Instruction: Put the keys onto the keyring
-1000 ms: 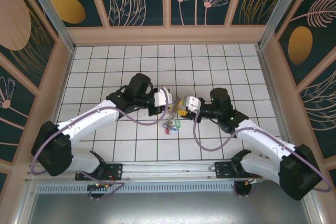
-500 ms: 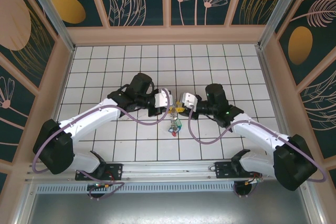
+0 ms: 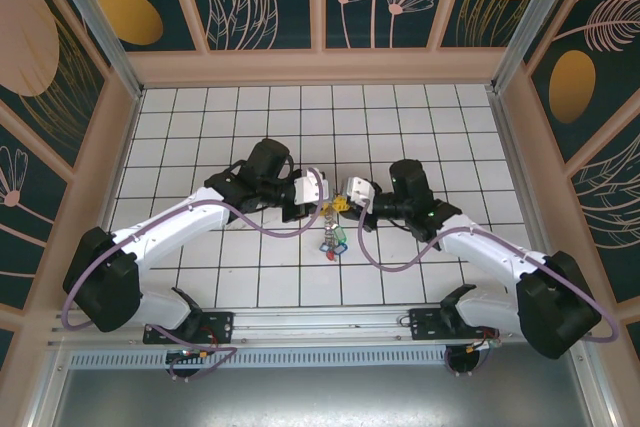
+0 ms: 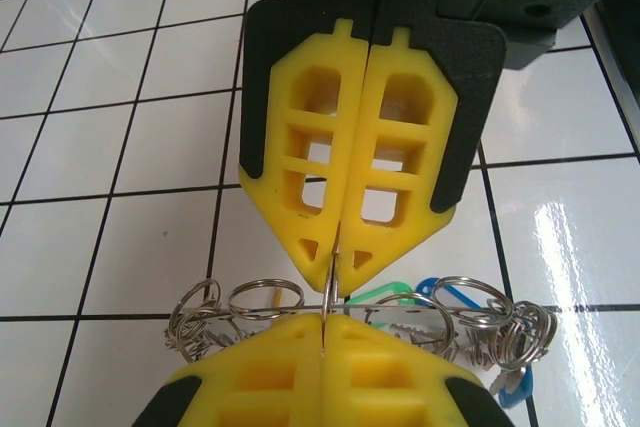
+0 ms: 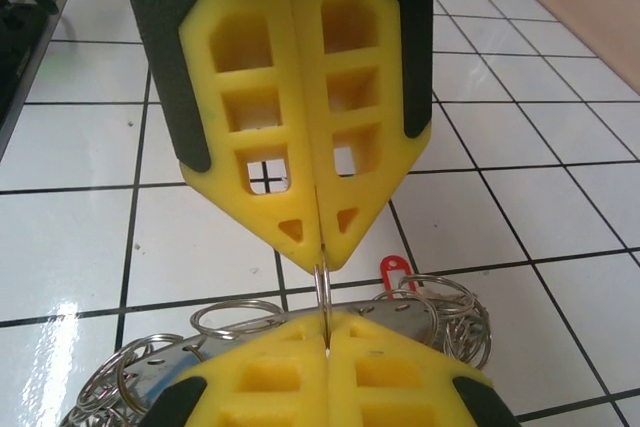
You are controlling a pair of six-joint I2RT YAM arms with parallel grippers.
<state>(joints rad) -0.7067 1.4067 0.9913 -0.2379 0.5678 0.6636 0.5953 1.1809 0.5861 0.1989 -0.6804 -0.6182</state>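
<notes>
Bunching on near side, just below meeting fingertips: small silver keys point(image 3: 330, 238) with green, blue, red plastic tags, over white tiled table point(image 3: 200, 117); resting or hanging, cannot tell. Pinching thin wire loop of silver chain-like keyring point(image 4: 500, 319) in left gripper point(image 4: 322, 325), yellow fingers point(image 4: 270, 372) pressed together. Clamping same loop tip-to-tip in right gripper point(image 5: 327, 333), fingers point(image 5: 262, 379) likewise closed. Trailing linked rings sideways from tips.

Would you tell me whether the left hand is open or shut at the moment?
Shut: in the left wrist view, the left hand has its yellow fingers meeting with no gap, pinching a thin wire ring at their tips.
</notes>
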